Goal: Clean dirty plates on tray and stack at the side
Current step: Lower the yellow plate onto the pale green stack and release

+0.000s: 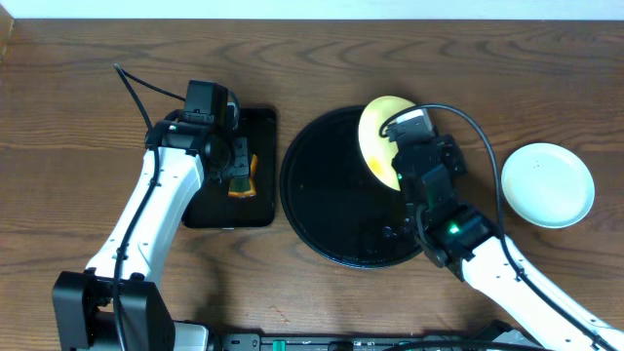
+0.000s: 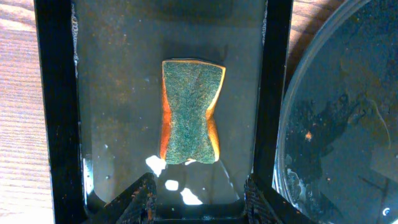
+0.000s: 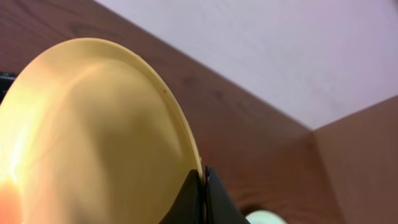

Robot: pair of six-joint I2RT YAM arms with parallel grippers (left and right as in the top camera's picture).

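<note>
My right gripper (image 3: 204,183) is shut on the rim of the pale yellow plate (image 3: 93,137), holding it tilted on edge. From overhead, the yellow plate (image 1: 378,135) hangs over the far right part of the round black tray (image 1: 322,195), with the right gripper (image 1: 398,161) at its right edge. A mint-blue plate (image 1: 547,183) lies flat on the table to the right. My left gripper (image 2: 202,200) stands open above a green-and-orange sponge (image 2: 191,112), with nothing between its fingers (image 2: 146,199).
The sponge (image 1: 242,178) lies in a small rectangular black tray (image 1: 261,210) of shallow water, left of the round tray (image 2: 342,124). The round tray's wet surface shows droplets and specks. A wall and a box edge rise behind the table in the right wrist view.
</note>
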